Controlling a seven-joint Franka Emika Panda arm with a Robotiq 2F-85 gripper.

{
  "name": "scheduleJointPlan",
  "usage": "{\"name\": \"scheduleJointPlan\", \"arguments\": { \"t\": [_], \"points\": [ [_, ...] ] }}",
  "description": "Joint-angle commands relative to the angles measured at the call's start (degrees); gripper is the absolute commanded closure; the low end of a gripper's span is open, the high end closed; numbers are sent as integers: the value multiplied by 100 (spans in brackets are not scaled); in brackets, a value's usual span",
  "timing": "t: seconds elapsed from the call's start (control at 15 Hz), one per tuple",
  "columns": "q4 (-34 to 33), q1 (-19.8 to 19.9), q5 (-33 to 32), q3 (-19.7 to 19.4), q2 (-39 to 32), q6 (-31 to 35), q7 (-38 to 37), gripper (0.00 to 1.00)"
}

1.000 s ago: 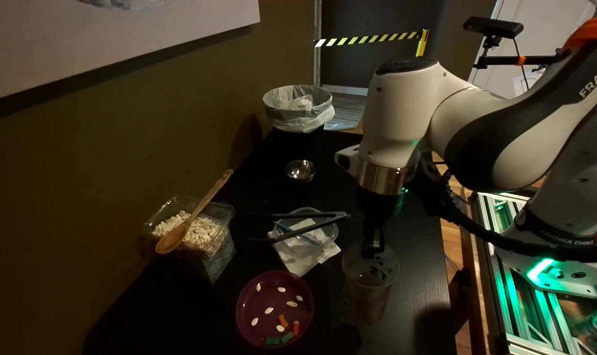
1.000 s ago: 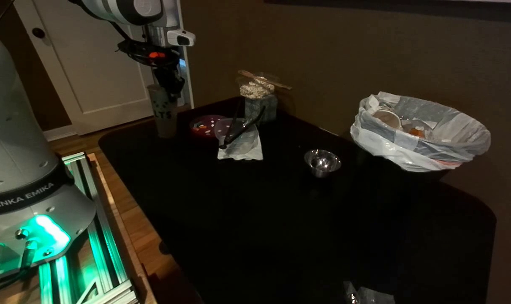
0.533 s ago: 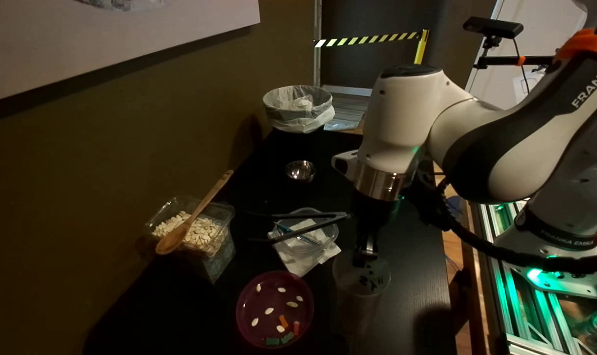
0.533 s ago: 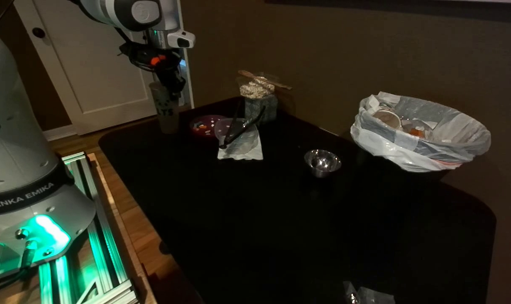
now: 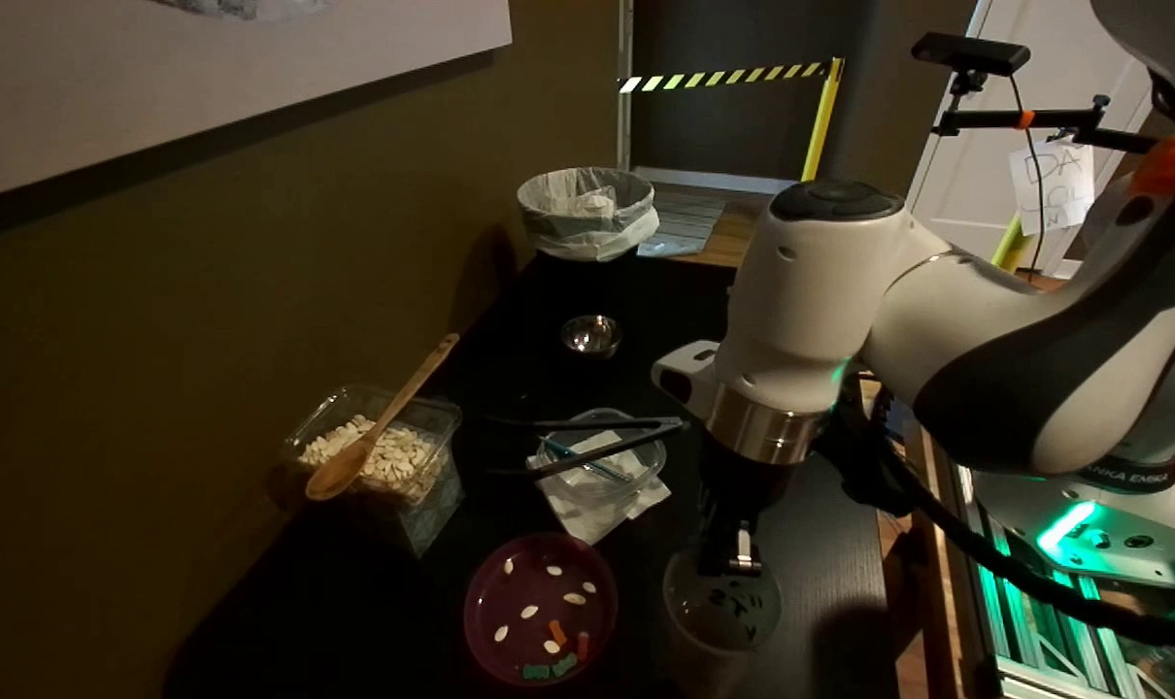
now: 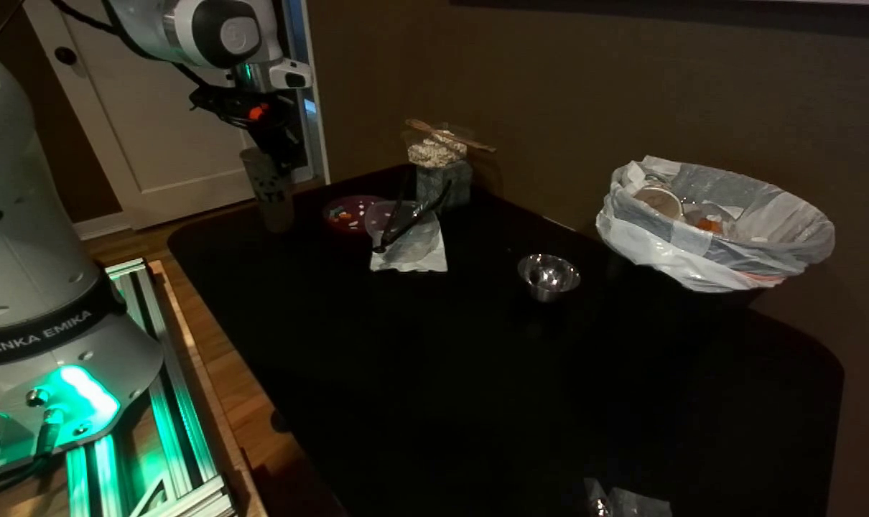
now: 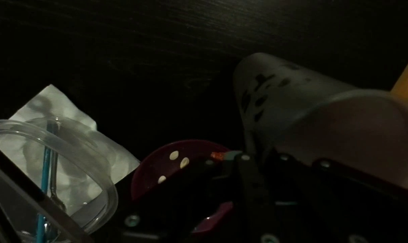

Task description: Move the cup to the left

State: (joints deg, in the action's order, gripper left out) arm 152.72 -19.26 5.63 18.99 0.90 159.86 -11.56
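Observation:
The cup [image 5: 714, 626] is a see-through greyish tumbler with dark lettering, on the black table's near right part in an exterior view. It also shows in an exterior view [image 6: 271, 195], leaning slightly, and in the wrist view [image 7: 288, 89]. My gripper [image 5: 728, 563] points down at the cup's rim and is shut on its wall; it also shows in an exterior view [image 6: 285, 161]. In the wrist view the dark fingers [image 7: 256, 150] meet at the cup's side; the tips are hard to see. I cannot tell whether the cup's base touches the table.
A round red dish [image 5: 510, 584] with seeds and gummies lies beside the cup. Tongs lie across a clear container [image 5: 654, 468] on a napkin. A snack box [image 5: 432, 456] holds a wooden spoon [image 5: 418, 379]. A metal bowl [image 6: 548, 278] and a lined bin [image 6: 693, 262] stand farther off.
My gripper and the cup have moved together, first slightly left, then toward the viewer in an exterior view. The grip on the rim stays. The other things have not moved.

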Motion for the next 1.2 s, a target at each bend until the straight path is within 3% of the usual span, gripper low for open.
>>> {"name": "scheduleJointPlan", "arguments": {
  "t": [0.0, 0.33, 0.67, 1.13],
  "points": [
    [-108, -63, -862, 121, -163, 317, -720, 99],
    [-378, -184, -1511, 185, -455, 363, -1137, 99],
    [-862, -249, -1147, 297, -1034, 243, -758, 99],
    [-1249, -243, -1226, 388, -1455, 308, -727, 99]
  ]
}}
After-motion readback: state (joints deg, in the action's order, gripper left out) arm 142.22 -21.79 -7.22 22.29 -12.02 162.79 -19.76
